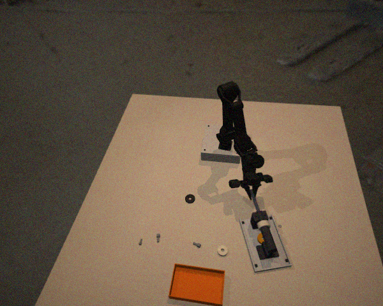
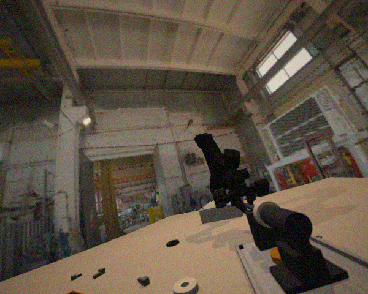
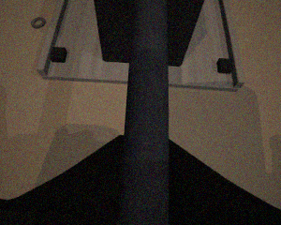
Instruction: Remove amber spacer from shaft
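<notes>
My gripper (image 1: 252, 196) (image 3: 142, 146) is shut on the grey shaft (image 1: 256, 205) (image 3: 150, 98), behind the smaller dark support block (image 1: 257, 216) (image 2: 264, 235) (image 3: 116, 33). The amber spacer (image 1: 260, 238) (image 2: 275, 255) is off the shaft and sits low near the base plate (image 1: 251, 245) (image 2: 250, 262) (image 3: 86, 66), under the dark housing (image 1: 267, 238) (image 2: 287, 221). Whether it lies flat is hard to tell. A cream spacer (image 1: 263, 224) (image 2: 257, 213) is up on the shaft line, between the support block and the housing's barrel. The shaft's front end is hidden.
A loose cream ring (image 1: 222, 248) (image 2: 185, 285) and a black ring (image 1: 188, 197) (image 2: 172, 242) lie on the table left of the plate. Several small bolts lie further left. An orange tray (image 1: 198, 284) is at the front. A tiny ring (image 1: 279, 225) (image 3: 38, 22) lies beside the plate.
</notes>
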